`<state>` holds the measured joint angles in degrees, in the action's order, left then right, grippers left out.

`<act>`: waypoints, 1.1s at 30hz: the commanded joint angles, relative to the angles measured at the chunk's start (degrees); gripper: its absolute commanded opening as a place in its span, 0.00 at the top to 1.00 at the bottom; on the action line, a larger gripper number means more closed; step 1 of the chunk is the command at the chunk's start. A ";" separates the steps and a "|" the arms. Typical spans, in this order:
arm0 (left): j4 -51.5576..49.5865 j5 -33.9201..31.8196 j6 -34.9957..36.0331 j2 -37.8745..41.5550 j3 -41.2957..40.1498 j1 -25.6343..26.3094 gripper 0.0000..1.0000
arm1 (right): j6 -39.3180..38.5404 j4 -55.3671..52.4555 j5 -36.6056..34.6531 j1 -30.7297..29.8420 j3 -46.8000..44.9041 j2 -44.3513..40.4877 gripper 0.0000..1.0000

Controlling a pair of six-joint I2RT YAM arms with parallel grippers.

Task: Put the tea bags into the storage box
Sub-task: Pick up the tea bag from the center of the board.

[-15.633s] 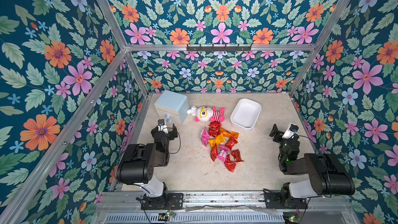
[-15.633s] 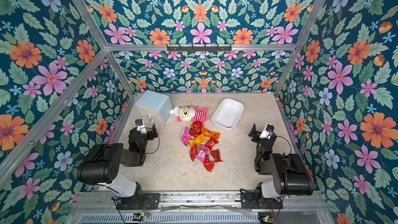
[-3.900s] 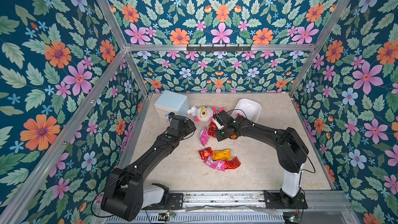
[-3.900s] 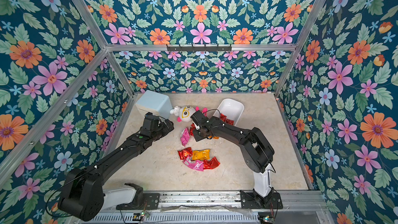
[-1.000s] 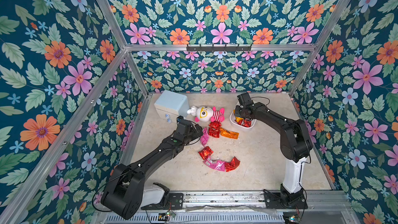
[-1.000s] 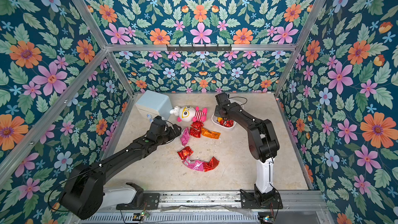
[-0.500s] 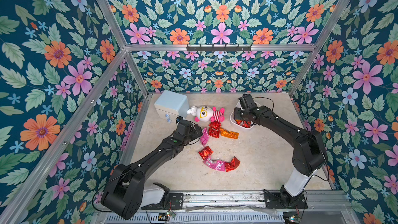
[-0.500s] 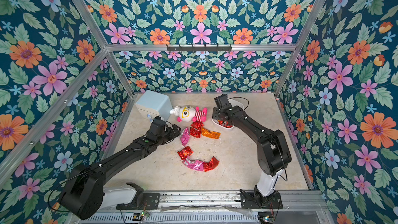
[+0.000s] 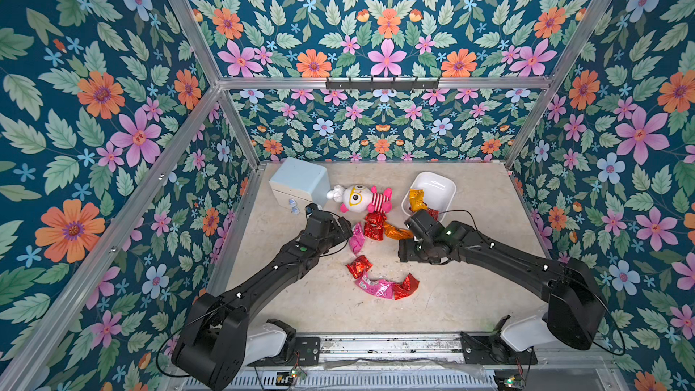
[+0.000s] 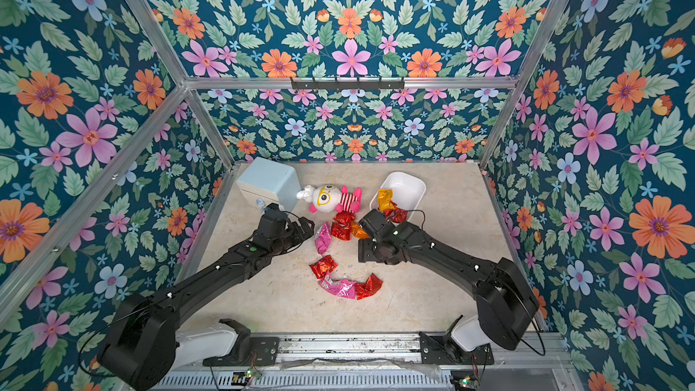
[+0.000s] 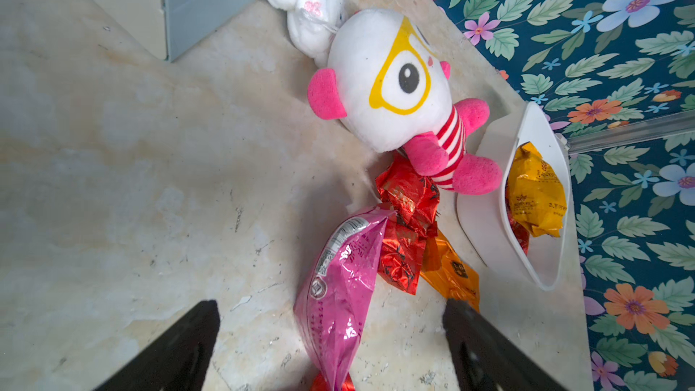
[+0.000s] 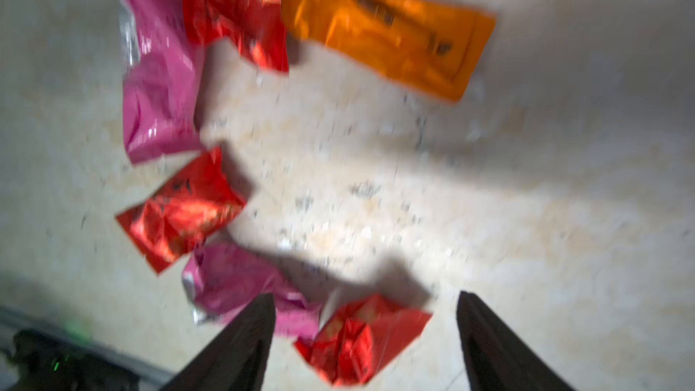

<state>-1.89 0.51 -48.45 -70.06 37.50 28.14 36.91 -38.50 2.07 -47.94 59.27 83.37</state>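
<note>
At least nine tea bags (image 9: 359, 265), one storage box (image 9: 440, 183), one plush doll (image 9: 355, 197), one drawer cabinet (image 9: 301, 179)

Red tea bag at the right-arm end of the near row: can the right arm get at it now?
Probably yes. The right gripper hangs open above the red tea bag, which shows between its fingers; nothing covers it, and the pink tea bag lies only beside it.

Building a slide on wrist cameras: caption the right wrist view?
Right gripper, jaws open, above red, pink and orange tea bags scattered on the tabletop.
</note>
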 commanded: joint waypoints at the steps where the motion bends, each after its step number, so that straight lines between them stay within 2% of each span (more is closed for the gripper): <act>1: 0.84 0.00 -1.24 0.48 -0.44 0.44 0.01 | 8.76 -3.98 6.76 -0.56 -2.88 -1.31 0.22; 5: -0.02 -0.20 -1.22 0.23 0.22 1.99 0.01 | 10.83 -1.18 9.80 -0.66 -6.52 -2.57 0.29; 8: -0.13 -0.86 -1.90 0.24 0.08 2.77 0.01 | 10.33 0.92 12.39 -0.74 -7.28 -0.31 0.36; 13: -1.06 -1.71 -2.44 0.71 0.77 2.97 0.01 | 11.21 5.59 13.83 -0.96 -8.18 2.50 0.39; 16: -2.23 -2.45 -1.23 1.01 1.50 2.97 0.01 | 11.00 6.01 13.26 -0.98 -8.54 4.22 0.48; 21: -4.01 -3.72 -0.02 1.46 2.15 3.03 0.01 | 10.79 6.18 11.35 -0.98 -8.74 4.71 0.69; 27: -2.15 -3.74 -1.07 0.50 1.16 2.93 0.01 | 9.01 2.66 8.38 -0.92 -7.30 3.38 0.99; 33: 0.12 -3.08 -0.94 -1.83 1.69 2.98 0.01 | 5.23 -3.76 1.36 0.36 -1.76 0.36 1.00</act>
<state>-3.79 -2.63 -49.54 -71.07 38.61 31.14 44.88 -37.98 8.75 -48.45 55.51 85.03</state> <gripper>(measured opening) 0.993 0.067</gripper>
